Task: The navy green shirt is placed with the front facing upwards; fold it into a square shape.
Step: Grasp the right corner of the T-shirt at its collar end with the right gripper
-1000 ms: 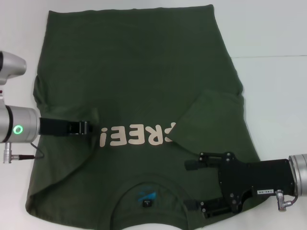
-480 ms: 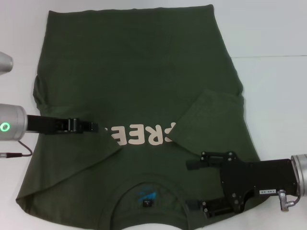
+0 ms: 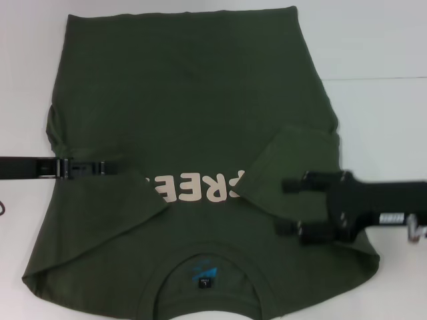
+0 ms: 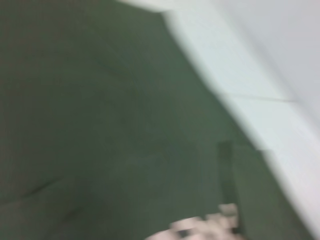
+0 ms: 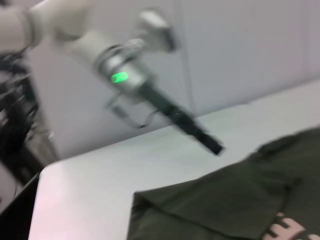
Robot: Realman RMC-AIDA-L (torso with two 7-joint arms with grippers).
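Navy green shirt point(image 3: 193, 127) lies spread across white table point(image 3: 380, 53).

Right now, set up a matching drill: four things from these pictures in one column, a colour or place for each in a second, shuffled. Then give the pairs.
Things
1. shirt
2. lettering
3. left tool
4. right tool

Descriptions
A. pale pink
B. over the shirt's folded right sleeve
C. dark green
D. at the shirt's left edge, beside the lettering

Pairs: 1-C, 2-A, 3-D, 4-B
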